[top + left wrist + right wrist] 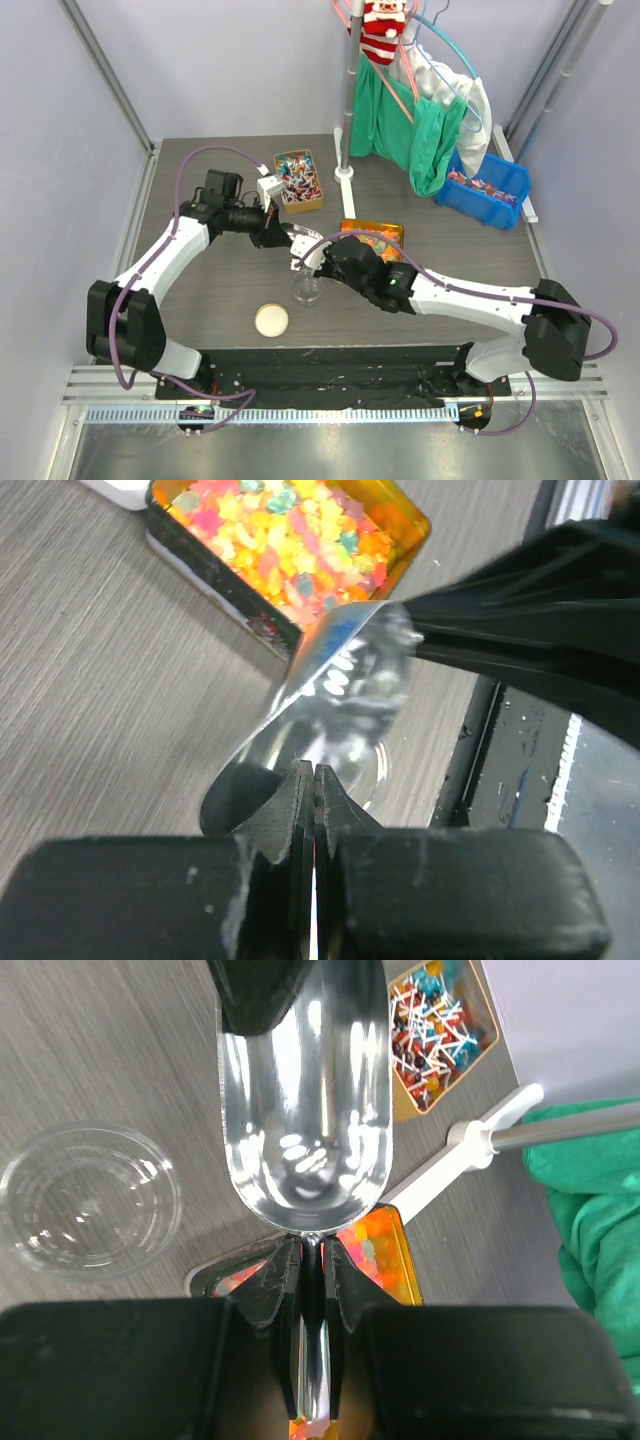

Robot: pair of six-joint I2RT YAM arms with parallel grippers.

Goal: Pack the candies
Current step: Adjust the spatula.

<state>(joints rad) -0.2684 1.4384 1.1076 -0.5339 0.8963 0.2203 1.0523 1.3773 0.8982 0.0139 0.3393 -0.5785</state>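
Right gripper (312, 1247) clenches the metal scoop (305, 1110) by its handle at bottom centre; left gripper (313, 776) pinches its far rim. Candies (435, 1025) fill the tan box (452, 1079) upper right, with open table (100, 1050) left above the clear cup (90, 1198).

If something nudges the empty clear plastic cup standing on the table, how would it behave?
The clear plastic cup looks empty and thin-walled, so it is probably very light and would slide or tip easily. Its glossy surface may be slippery in a pinch, and the wall could flex if squeezed.

The right tool (310, 1252) pinches an empty metal scoop (305, 1110) beside a clear cup (90, 1200), candies (435, 1025) beyond.
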